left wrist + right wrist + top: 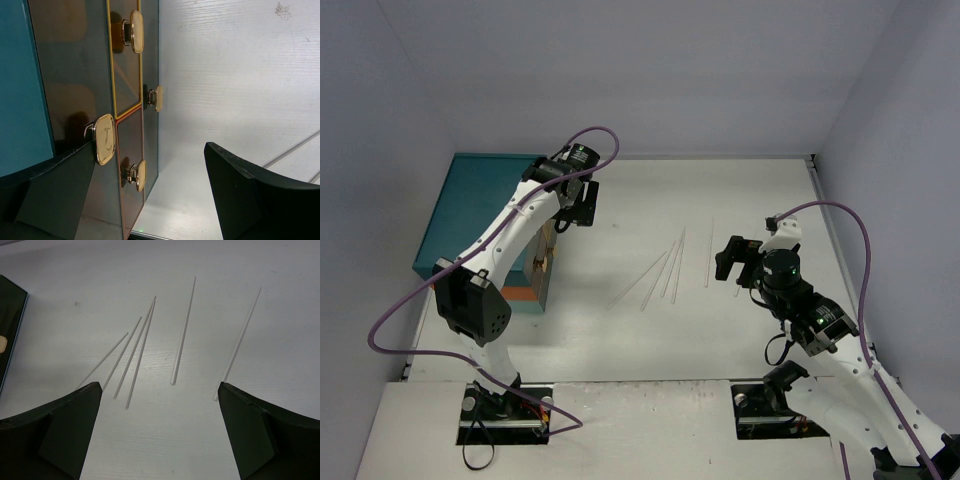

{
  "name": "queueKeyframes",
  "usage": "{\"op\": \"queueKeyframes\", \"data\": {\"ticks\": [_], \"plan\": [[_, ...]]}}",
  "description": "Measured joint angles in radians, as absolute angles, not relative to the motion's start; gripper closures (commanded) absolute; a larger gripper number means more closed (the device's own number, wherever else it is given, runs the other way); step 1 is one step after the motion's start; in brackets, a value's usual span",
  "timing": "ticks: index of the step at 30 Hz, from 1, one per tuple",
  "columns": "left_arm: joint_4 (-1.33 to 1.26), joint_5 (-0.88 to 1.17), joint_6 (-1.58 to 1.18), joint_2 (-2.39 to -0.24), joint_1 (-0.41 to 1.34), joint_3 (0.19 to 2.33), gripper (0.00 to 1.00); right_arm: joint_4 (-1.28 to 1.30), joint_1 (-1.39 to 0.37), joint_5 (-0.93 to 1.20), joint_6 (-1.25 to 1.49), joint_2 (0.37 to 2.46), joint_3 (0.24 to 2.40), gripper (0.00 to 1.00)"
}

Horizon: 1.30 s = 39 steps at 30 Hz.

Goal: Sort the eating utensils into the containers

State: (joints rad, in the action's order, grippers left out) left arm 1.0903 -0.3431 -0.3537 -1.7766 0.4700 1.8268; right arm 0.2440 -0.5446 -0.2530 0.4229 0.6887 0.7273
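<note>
The only utensils we can see are six chopsticks [183, 331], thin pale sticks lying flat on the white table [650, 340] out in front of the teal chest [470, 205], well apart from its dark drawer face. Four fan out together on the side nearer the chest, and two lie singly on the far side. We judge them very light, stiff but easy to snap, and smooth enough to roll or skate away under a pad. They sit so low on the table that we would pinch one across its width near the middle, so that it hangs level, and start with a lone stick on the far side from the chest rather than the crowded fan. Our right gripper [159, 385] hovers over them, on the side away from the chest, fingers spread wide and holding nothing. Our left gripper [151, 147] sits right at the chest front, also spread and empty, one finger just beside a gold handle [105, 139]. Every drawer we can see looks closed, so one needs pulling before any stick goes in.
</note>
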Motion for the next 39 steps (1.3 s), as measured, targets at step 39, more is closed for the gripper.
{"op": "queueKeyframes", "data": {"ticks": [39], "plan": [[1.111,-0.332,-0.427,-1.833,0.611,2.089,0.15,0.244,-0.545,-0.253,0.411,0.764,0.727,0.00]]}}
